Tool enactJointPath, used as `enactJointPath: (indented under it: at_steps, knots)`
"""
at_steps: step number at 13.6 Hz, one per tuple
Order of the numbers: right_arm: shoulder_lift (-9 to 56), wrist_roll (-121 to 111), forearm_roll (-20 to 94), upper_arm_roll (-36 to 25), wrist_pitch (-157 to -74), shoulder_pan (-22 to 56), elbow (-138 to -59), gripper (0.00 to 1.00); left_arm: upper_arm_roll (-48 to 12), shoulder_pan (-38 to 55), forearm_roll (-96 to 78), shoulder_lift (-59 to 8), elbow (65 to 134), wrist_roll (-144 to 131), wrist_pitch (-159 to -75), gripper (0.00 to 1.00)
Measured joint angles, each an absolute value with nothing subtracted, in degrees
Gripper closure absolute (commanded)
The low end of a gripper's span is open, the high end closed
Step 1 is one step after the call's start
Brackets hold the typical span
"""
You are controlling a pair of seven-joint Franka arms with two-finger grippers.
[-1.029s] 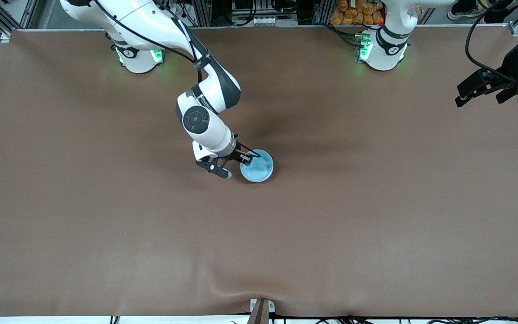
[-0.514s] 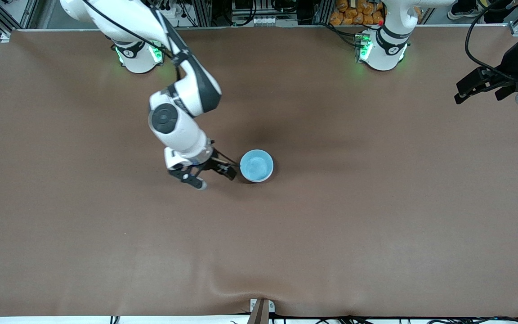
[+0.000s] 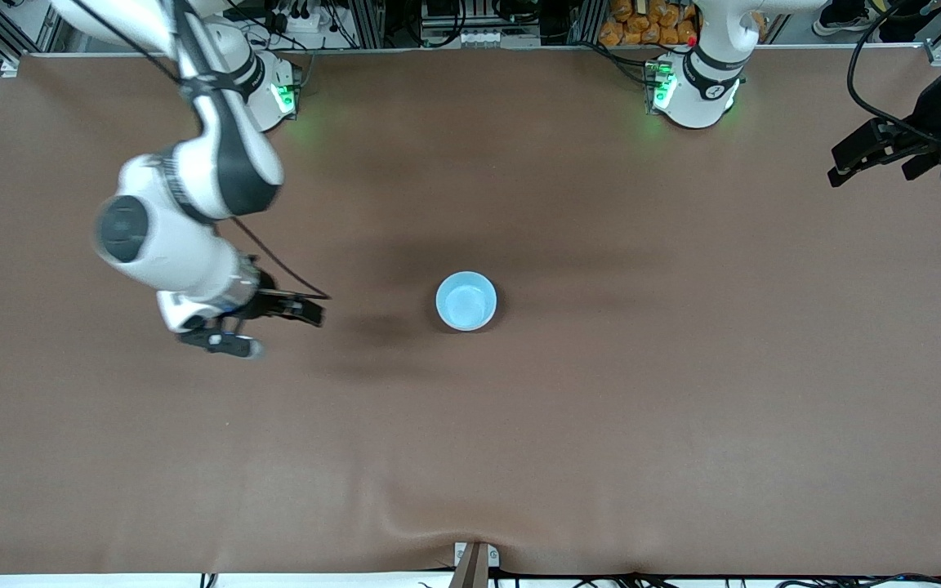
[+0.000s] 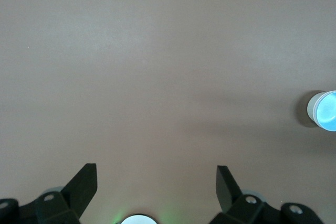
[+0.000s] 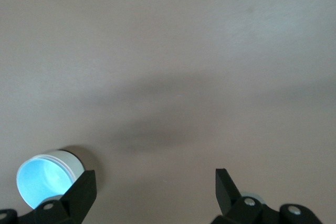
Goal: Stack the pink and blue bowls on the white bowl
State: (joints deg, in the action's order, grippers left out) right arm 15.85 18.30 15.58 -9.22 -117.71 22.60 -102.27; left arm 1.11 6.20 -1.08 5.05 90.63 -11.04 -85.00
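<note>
The right hand (image 3: 262, 327) hangs over bare desk toward the right arm's end, its fingers spread apart and holding nothing; in the right wrist view the two dark fingertips (image 5: 84, 192) stand wide with only brown surface between them. The left hand (image 3: 875, 159) waits over the edge of the desk at the left arm's end, its fingers likewise apart and empty. The bowl stack (image 3: 466, 301) sits near the middle of the desk, well apart from both hands, about midway between the edge where the bases stand and the edge nearest the front camera. From above only the light blue bowl (image 5: 39, 182) shows, its inside glossy; in both wrist views a pale whitish wall shows under the blue rim, but which bowl that wall belongs to cannot be told, and no pink shows. Nothing stands between either hand and the stack. The desk (image 3: 683, 408) is covered with a plain brown mat that puckers at the middle of the edge nearest the front camera. Green lights glow on both arm bases, and past that edge are metal framing, cables and some orange objects. No writing can be read.
</note>
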Motion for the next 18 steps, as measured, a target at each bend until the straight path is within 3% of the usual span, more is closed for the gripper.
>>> enactJointPath:
  at_steps: [6,11,18]
  knots:
    - [8.36,5.87,13.95,-8.75,-107.24,11.22,-102.26,0.0,1.4,5.86,-1.08,5.07,90.6,-9.83,-84.94,0.0]
    - [1.62,4.64,7.91,1.1,-98.6,0.68,-101.85,0.0,1.36,5.91,-1.08,5.07,90.61,-9.78,-84.86,0.0]
    - [1.02,-3.64,5.12,2.65,-85.76,-6.72,-89.83,0.0,1.36,5.91,-1.08,5.07,90.63,-9.74,-84.71,0.0]
